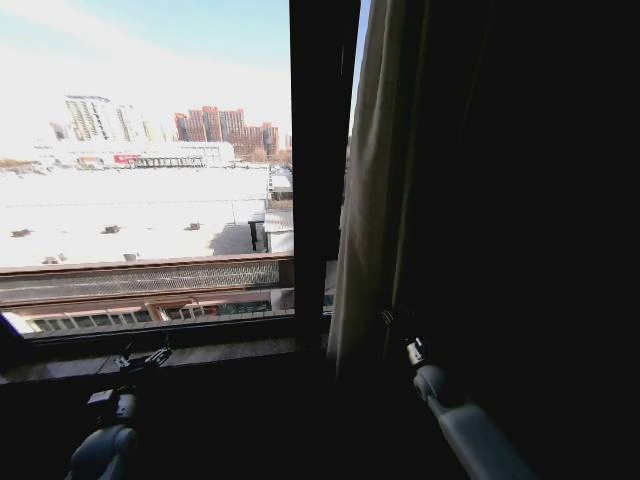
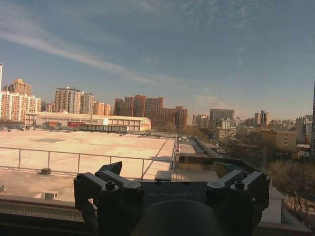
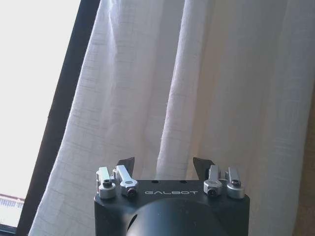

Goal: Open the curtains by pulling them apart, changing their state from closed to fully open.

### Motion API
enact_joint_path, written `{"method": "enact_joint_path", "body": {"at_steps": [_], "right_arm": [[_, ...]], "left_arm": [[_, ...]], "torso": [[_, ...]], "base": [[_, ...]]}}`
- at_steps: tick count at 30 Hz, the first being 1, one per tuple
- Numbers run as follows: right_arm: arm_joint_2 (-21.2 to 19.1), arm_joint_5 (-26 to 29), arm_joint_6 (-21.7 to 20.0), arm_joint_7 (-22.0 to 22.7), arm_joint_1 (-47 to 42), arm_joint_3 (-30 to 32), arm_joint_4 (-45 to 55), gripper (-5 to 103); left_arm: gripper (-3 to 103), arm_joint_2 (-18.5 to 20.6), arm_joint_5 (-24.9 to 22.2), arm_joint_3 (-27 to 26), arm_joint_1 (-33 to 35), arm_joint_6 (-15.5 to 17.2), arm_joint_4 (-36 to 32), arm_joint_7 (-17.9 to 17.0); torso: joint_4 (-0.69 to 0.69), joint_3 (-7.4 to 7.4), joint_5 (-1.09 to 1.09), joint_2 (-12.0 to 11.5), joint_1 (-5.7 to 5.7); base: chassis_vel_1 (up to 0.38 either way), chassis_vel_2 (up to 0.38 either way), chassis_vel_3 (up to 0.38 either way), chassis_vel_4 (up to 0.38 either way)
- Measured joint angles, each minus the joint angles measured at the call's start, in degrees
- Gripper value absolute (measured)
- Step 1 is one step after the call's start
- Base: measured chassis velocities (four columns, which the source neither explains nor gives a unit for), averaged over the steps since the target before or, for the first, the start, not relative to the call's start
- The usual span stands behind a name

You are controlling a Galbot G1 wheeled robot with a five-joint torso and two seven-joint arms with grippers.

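The right gripper [image 3: 163, 164] has its jaws spread wide with nothing between them; the two dark fingertips [image 3: 125, 164] stand apart just in front of the curtain [image 3: 197, 88], and it is not clear whether they touch the cloth. In the head view this gripper [image 1: 392, 322] sits low at the foot of the curtain [image 1: 372, 180], which hangs gathered in pleats on the right of the window, beside a dark upright window frame [image 1: 312, 170]. To the right of the curtain is a dark drape [image 1: 530, 200].

The left gripper [image 2: 170, 172] also has its jaws wide apart and holds nothing; it points out through the glass at rooftops and tall buildings [image 2: 147, 110]. In the head view the left gripper [image 1: 145, 358] rests low by the window sill [image 1: 210, 352], well apart from the curtain, with the bare window pane [image 1: 150, 130] above it
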Motion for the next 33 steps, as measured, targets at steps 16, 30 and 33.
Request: {"method": "enact_joint_path", "body": {"at_steps": [16, 30, 33], "right_arm": [[0.5, 2.7, 0.3, -0.6, -10.7, 3.7, 8.8, 100], [3.6, 3.5, 1.6, -3.1, -13.8, 5.7, 10.1, 100], [4.4, 2.3, 0.5, -1.2, -14.2, 5.6, 10.5, 100]], "left_arm": [[100, 0.0, 0.0, 0.0, 0.0, 0.0, 0.0, 0.0], [100, 0.0, 0.0, 0.0, 0.0, 0.0, 0.0, 0.0], [100, 0.0, 0.0, 0.0, 0.0, 0.0, 0.0, 0.0]], "torso": [[0.0, 0.0, 0.0, 0.0, 0.0], [0.0, 0.0, 0.0, 0.0, 0.0], [0.0, 0.0, 0.0, 0.0, 0.0]], "base": [[0.0, 0.0, 0.0, 0.0], [0.0, 0.0, 0.0, 0.0], [0.0, 0.0, 0.0, 0.0]]}}
